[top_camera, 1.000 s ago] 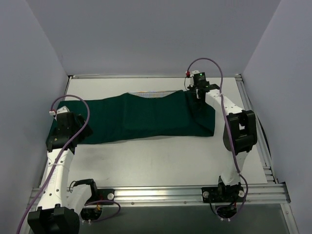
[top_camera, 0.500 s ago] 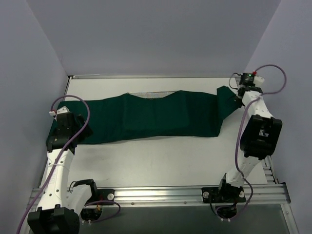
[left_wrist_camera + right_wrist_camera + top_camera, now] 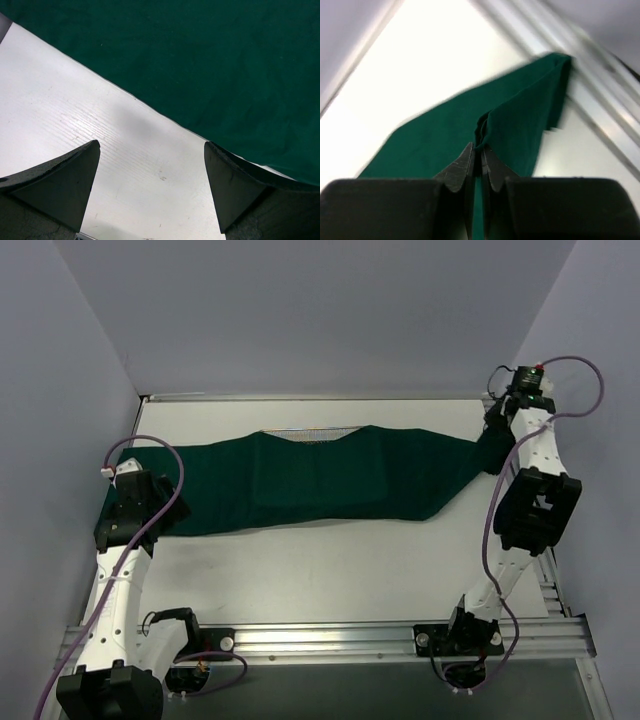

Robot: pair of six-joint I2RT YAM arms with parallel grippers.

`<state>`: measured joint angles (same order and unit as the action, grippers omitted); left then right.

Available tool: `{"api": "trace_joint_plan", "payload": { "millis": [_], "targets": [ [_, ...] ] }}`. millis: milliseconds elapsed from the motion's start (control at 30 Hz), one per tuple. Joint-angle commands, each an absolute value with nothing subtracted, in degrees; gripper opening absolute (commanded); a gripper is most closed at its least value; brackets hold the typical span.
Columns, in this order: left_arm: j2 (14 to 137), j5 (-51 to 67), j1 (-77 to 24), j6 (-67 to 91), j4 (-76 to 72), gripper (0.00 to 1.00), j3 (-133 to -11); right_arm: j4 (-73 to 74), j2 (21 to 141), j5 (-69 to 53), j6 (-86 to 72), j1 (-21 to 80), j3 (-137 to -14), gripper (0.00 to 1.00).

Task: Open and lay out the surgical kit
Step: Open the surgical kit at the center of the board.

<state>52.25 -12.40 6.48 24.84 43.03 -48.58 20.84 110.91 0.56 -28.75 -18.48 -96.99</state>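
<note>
I have the right gripper (image 3: 477,150) clamped on the right corner of the cloth wrap (image 3: 330,480) at the far-right edge of the table (image 3: 300,560), its long axis running left, with the left gripper (image 3: 151,145) wide open and empty over the left end.

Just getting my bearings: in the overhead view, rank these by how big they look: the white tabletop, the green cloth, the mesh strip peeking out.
Largest: white tabletop.
Next: green cloth.
Smallest: mesh strip, only a thin sliver showing past the cloth's far edge.
</note>
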Motion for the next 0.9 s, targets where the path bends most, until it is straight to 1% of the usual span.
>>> {"api": "trace_joint_plan", "payload": {
  "millis": [0, 33, 100, 133, 167, 233, 267, 300, 400, 500, 600, 767, 833, 867],
  "targets": [
    [52.0, -12.5, 6.7, 24.6, 41.3, 0.94, -48.8, 18.1, 110.0, -9.7, -19.8, -8.3, -107.1, 0.0],
    [52.1, -12.5, 6.7, 24.6, 41.3, 0.94, -48.8, 16.9, 108.4, -11.2, -12.4, -3.2, -108.5, 0.0],
    [52.2, -12.5, 6.7, 24.6, 41.4, 0.94, -48.8, 12.0, 105.3, -12.0, -5.4, 1.8, -106.2, 0.0],
    [52.1, -12.5, 6.7, 24.7, 41.4, 0.94, -48.9, 9.6, 101.9, -10.6, -1.8, 3.4, -100.7, 0.0],
    [52.2, -12.5, 6.7, 24.7, 41.4, 0.94, -48.8, 6.0, 100.6, -9.7, -1.7, 3.9, -97.9, 0.0],
    [52.0, -12.5, 6.8, 24.8, 41.4, 0.94, -48.8, 5.4, 99.7, -8.8, -6.0, 1.0, -94.0, 0.0],
    [52.0, -12.5, 6.7, 24.8, 41.4, 0.94, -48.7, 6.2, 100.0, -8.6, -8.3, -3.6, -91.3, 0.0],
    [52.0, -12.5, 6.7, 24.8, 41.4, 0.94, -48.7, 6.8, 100.5, -8.1, -10.5, -5.8, -90.0, 0.0],
    [52.0, -12.6, 6.8, 24.8, 41.3, 0.94, -48.7, 12.5, 102.4, -2.5, -18.3, -12.7, -87.6, 0.0],
    [52.2, -12.6, 6.7, 24.8, 41.3, 0.94, -48.7, 13.3, 102.0, -3.3, -23.1, -18.2, -84.8, 0.0],
    [52.4, -12.5, 6.7, 24.7, 41.2, 0.94, -48.8, 15.1, 102.5, -2.9, -24.9, -20.1, -85.4, 0.0],
    [52.3, -12.4, 6.7, 24.7, 41.3, 0.94, -48.8, 18.9, 104.8, -2.3, -25.6, -20.2, -89.1, 0.0],
    [52.3, -12.4, 6.7, 24.7, 41.3, 0.94, -48.8, 20.4, 106.8, -3.0, -27.6, -20.0, -93.1, 0.0],
    [52.1, -12.5, 6.7, 24.7, 41.3, 0.94, -48.7, 20.8, 107.8, -5.6, -28.5, -19.8, -95.0, 0.0]
  ]
}}
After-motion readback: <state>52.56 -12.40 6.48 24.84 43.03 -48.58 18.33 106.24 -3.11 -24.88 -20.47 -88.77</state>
